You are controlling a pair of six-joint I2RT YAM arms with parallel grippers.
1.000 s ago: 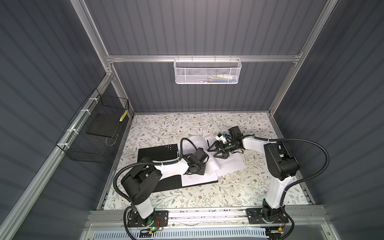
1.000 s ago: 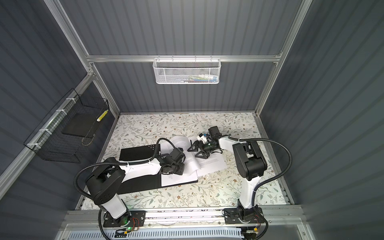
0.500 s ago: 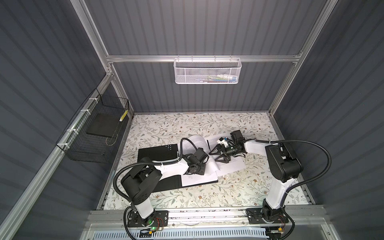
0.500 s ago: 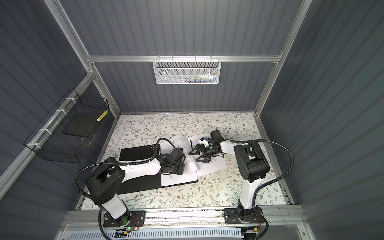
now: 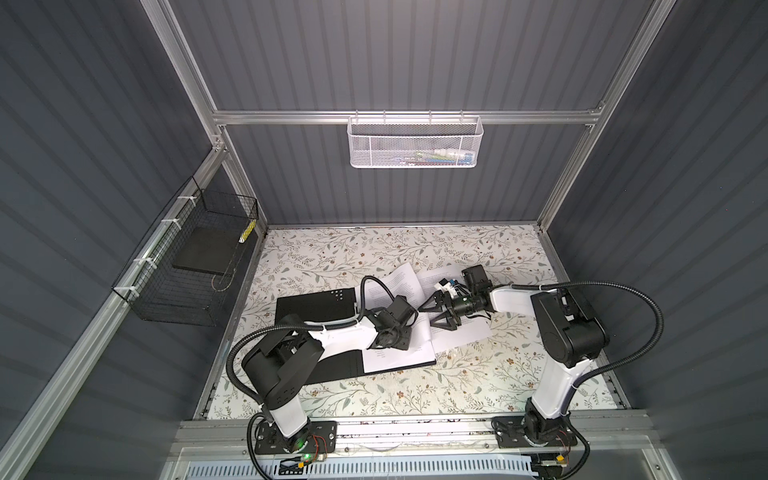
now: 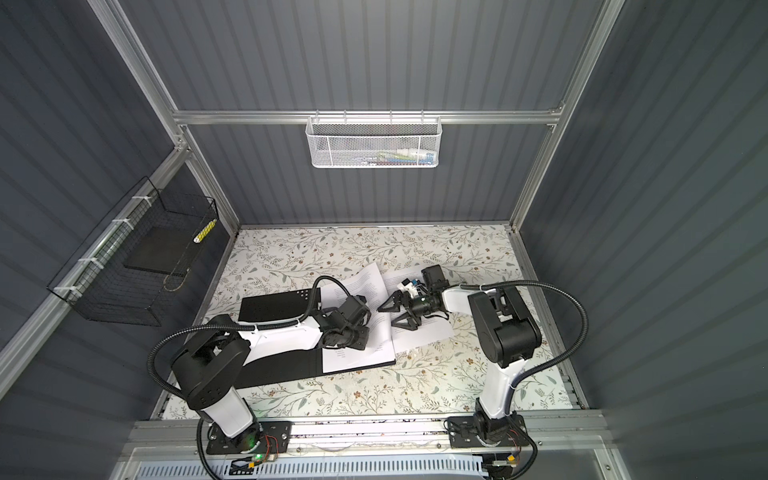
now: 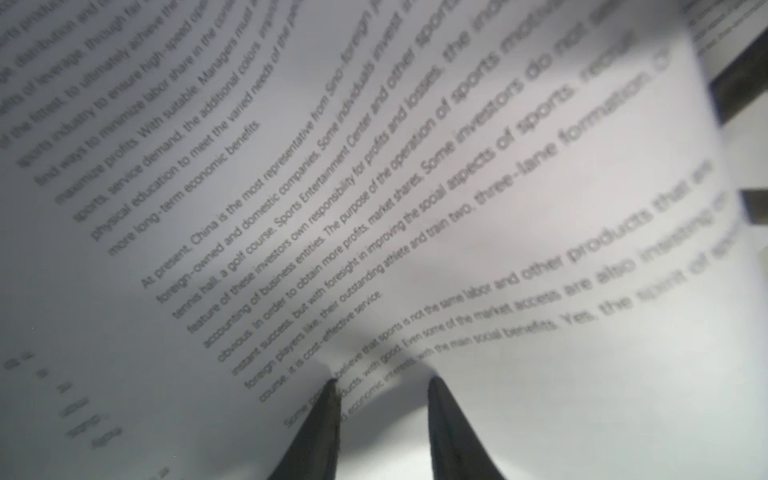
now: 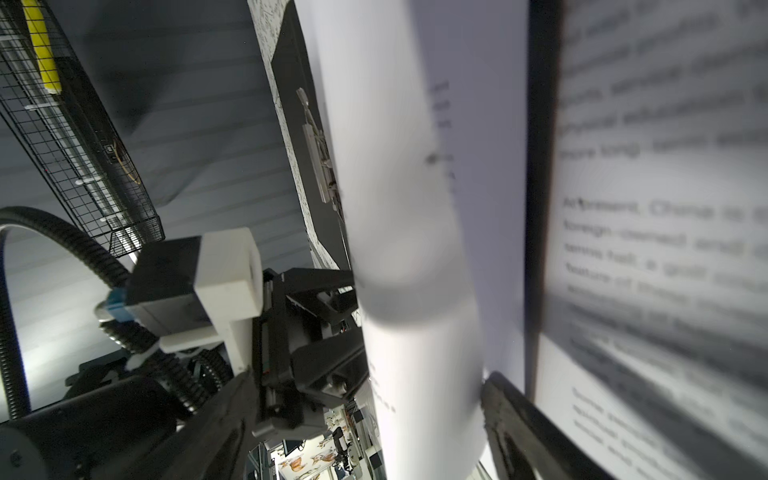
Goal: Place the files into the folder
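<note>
The files [image 5: 399,359] lie on the right half of the open folder [image 5: 316,307] and just beside it. The left gripper [image 7: 380,382], jaws slightly apart, touches a sheet [image 7: 415,208] on the folder; the right gripper [image 5: 427,318] gapes around a curled sheet [image 8: 415,249].

I see white printed paper sheets [image 5: 465,334], matt. Open black folder [image 5: 316,305]: matt, plastic-looking inside, w/ shiny metal clip [image 8: 316,162]. Floral table cover [image 5: 415,249] smooth, low sheen. Black wire basket [image 5: 174,303] & white mesh basket [image 5: 415,145]: coated metal. Frame rail [image 5: 291,117]: brushed alu.
</note>
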